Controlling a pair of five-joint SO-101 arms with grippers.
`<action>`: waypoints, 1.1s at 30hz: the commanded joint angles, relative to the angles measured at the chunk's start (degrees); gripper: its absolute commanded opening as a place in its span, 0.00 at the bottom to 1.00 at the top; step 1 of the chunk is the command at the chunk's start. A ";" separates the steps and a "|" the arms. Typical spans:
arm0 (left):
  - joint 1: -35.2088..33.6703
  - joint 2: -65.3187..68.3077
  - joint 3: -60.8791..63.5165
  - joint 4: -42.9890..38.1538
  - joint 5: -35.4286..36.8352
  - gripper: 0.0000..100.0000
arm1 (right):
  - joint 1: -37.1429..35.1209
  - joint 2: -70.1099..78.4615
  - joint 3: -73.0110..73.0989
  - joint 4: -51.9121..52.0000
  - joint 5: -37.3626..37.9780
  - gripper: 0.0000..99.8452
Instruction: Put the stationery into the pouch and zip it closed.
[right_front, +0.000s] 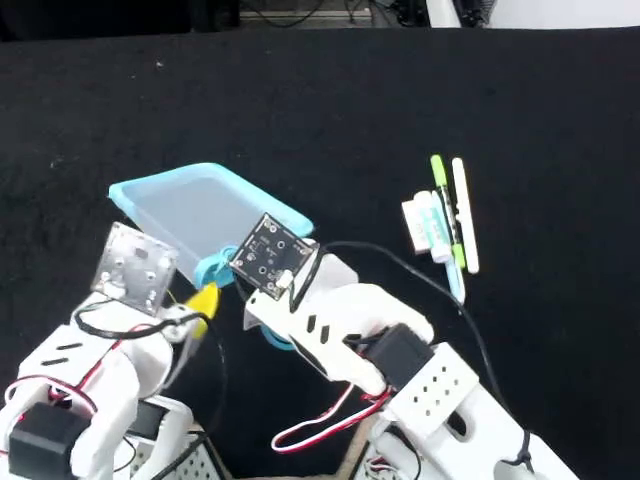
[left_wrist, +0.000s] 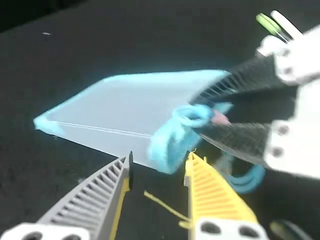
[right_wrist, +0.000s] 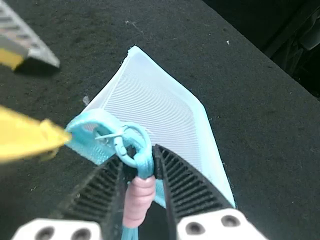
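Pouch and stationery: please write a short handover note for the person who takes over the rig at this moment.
Right gripper: shut on the pull cord of the pouch.
Left gripper: open, holding nothing, close to the same zipper end.
Stationery: piled on the table, apart from the pouch, on the right arm's side.
Done: nothing is packed.
Left: put the stationery in and zip the pouch closed. I cannot tell how far the zipper is open.

Left pincer (left_wrist: 160, 160), right pincer (right_wrist: 139, 154) crowd pouch (right_front: 190, 205) corner — stationery (right_front: 445, 220) unobstructed.
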 joint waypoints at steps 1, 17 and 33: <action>2.33 1.93 -3.74 1.05 0.70 0.18 | 1.14 -2.15 -1.19 -1.93 -0.09 0.01; -8.75 1.76 8.31 -9.41 -2.55 0.18 | 1.14 -2.15 -1.01 -1.85 -0.09 0.01; -6.37 2.20 -3.03 -0.44 -1.05 0.18 | 1.14 -2.15 -1.19 -1.85 -0.09 0.01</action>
